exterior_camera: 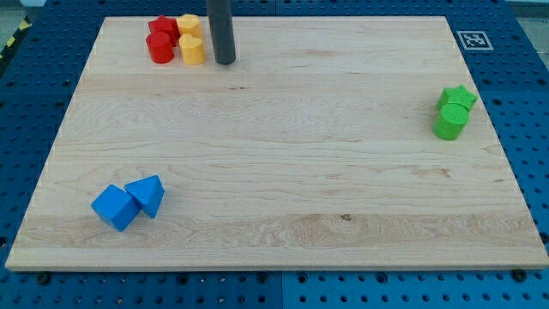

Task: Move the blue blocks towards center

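Two blue blocks lie touching near the view's bottom left: a blue cube (114, 207) and, right of it, a blue wedge-shaped block (147, 194). My tip (225, 62) stands at the view's top, left of centre, just right of the yellow blocks and far from the blue ones. The rod rises out of the top of the view.
Two red blocks (161, 39) and two yellow blocks (190, 39) cluster at the view's top left beside my tip. A green star block (457, 97) and a green cylinder (449, 123) sit at the right. The wooden board (283, 154) lies on a blue pegboard.
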Robot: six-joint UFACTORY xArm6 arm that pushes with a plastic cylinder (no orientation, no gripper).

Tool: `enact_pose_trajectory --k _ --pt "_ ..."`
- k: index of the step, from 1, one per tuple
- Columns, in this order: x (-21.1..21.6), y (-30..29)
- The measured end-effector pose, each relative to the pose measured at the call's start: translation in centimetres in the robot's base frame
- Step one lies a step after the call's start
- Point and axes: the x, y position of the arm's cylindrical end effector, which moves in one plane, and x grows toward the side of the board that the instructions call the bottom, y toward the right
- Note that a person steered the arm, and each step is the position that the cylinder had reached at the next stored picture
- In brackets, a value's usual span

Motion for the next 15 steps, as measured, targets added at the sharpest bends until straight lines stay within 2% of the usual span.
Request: enact_pose_trajectory --k 2,3,5,6,7,9,10,11,12,13,14,15 --pt "-3.0 -5.4" --pt "-2.5 -3.3" --pt "7.1 -3.7" --pt "10.0 -8.7" --pt "15.2 -11.5" --pt "29.6 -11.8" --pt "31.7 -11.7" --pt "31.9 -11.6" --pt "31.9 -7.7" --pt "28.9 -3.8" --pt "23.6 -3.5" --pt "26.0 -2.9"
